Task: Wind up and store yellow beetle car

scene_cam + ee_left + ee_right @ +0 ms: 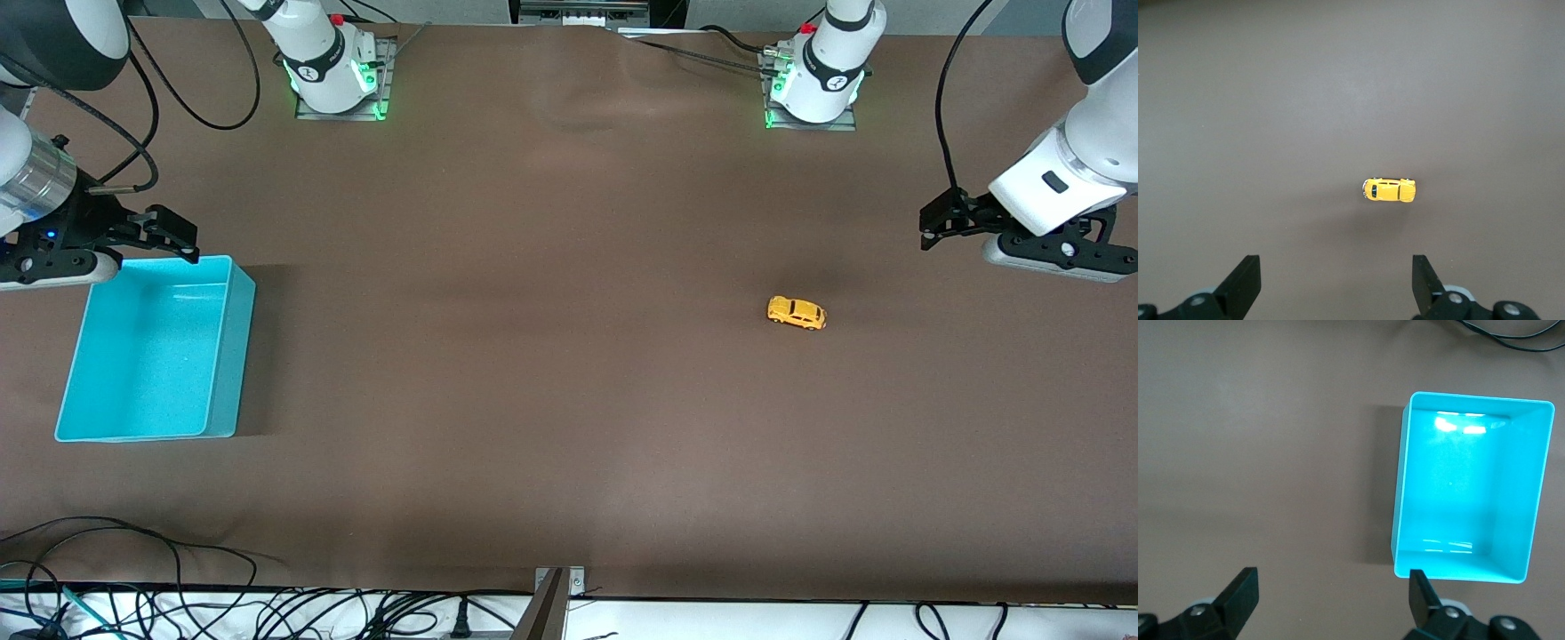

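The brown table (569,400) carries a turquoise bin (222,356) at the right arm's end, empty, with the yellow beetle car (797,312) well apart from it toward the left arm's end. The right gripper (164,233) hangs over the bin's rim, jaws wide and holding nothing. The left gripper (947,222), equally wide and empty, hovers near the car, so it seems better placed. In its wrist view the car's (1389,190) long axis runs crosswise, from one finger (1241,283) toward the other.
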`<state>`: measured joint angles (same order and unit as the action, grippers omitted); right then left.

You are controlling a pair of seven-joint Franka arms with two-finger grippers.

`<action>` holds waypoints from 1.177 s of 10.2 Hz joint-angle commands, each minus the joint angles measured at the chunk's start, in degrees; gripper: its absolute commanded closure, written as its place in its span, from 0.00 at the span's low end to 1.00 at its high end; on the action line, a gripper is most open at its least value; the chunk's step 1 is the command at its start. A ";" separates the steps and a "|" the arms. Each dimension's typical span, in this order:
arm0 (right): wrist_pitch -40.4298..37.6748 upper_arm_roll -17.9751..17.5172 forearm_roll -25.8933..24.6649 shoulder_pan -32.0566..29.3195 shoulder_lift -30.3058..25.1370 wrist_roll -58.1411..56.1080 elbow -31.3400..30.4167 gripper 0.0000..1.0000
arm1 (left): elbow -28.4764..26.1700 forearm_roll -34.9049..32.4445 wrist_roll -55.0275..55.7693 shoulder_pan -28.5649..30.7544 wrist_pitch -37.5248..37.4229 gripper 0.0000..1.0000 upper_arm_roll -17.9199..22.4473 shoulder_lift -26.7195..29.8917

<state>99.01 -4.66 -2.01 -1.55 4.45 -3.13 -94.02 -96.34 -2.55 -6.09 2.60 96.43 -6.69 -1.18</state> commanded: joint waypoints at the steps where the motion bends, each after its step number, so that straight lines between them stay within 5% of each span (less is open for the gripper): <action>1: -1.01 -0.09 1.83 -0.13 0.47 0.14 1.55 0.00 | 1.68 0.51 -0.86 0.74 -1.33 0.00 -0.43 -0.58; 12: -2.51 -0.09 1.49 -0.04 0.64 0.58 1.20 0.00 | 4.93 2.02 -1.12 0.22 -5.99 0.00 -0.51 -0.84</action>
<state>97.48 -4.73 -1.41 -1.49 4.80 -3.10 -93.78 -93.10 -1.70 -6.09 2.73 91.92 -6.96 -1.19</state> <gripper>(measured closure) 0.000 0.000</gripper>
